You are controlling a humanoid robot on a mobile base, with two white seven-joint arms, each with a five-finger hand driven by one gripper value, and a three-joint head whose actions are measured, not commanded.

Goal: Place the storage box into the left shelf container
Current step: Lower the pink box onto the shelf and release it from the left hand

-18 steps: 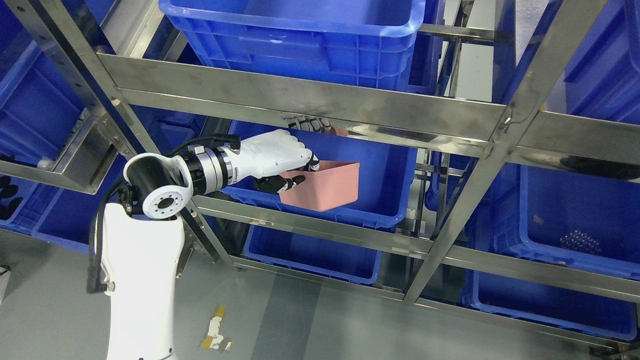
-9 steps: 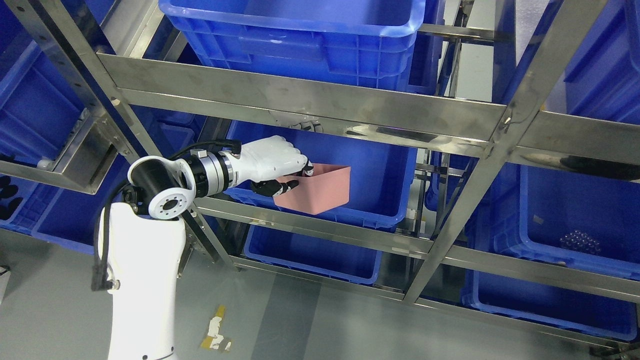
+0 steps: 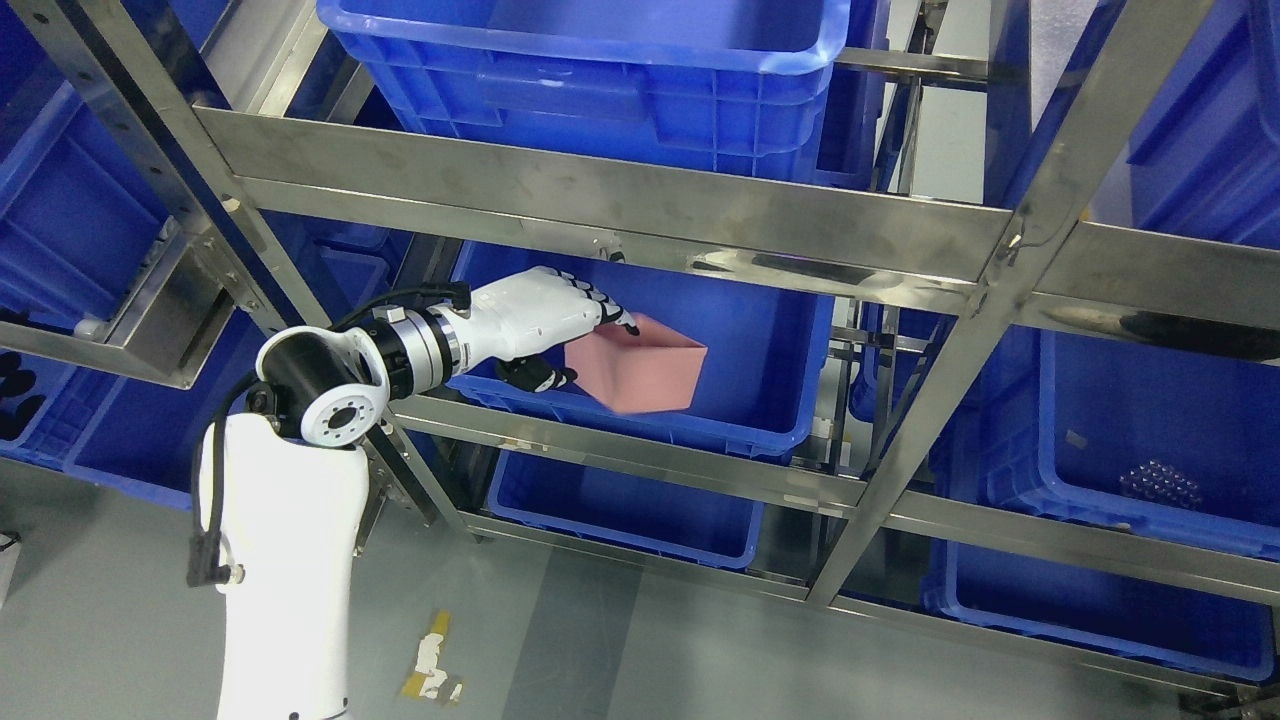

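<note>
1. Reaching in from the lower left, your left hand [image 3: 535, 322] sits inside the middle shelf bay, over the bin [image 3: 770, 425], the blue one under the long steel rail [image 3: 600, 200].
2. You see its fingers [image 3: 600, 305] laid over the near rim of the pink box [image 3: 645, 375], with the thumb [image 3: 540, 375] curled beneath; the box is blurred and whether the grip is firm on it cannot be told.
3. The box is tilted, one corner dipping down, and lies within the bin's walls, toward its left half.
4. You cannot tell whether the box touches the bin's floor.
5. Above the rail stands another blue crate [image 3: 600, 70].
6. Right of the bin, past the slanted steel post [image 3: 940, 370], a further blue tub [image 3: 1150, 440] holds a small cluster of dark balls [image 3: 1160, 485].
7. Below the bin, the grey floor [image 3: 600, 650] carries a scrap of tape [image 3: 432, 665].
</note>
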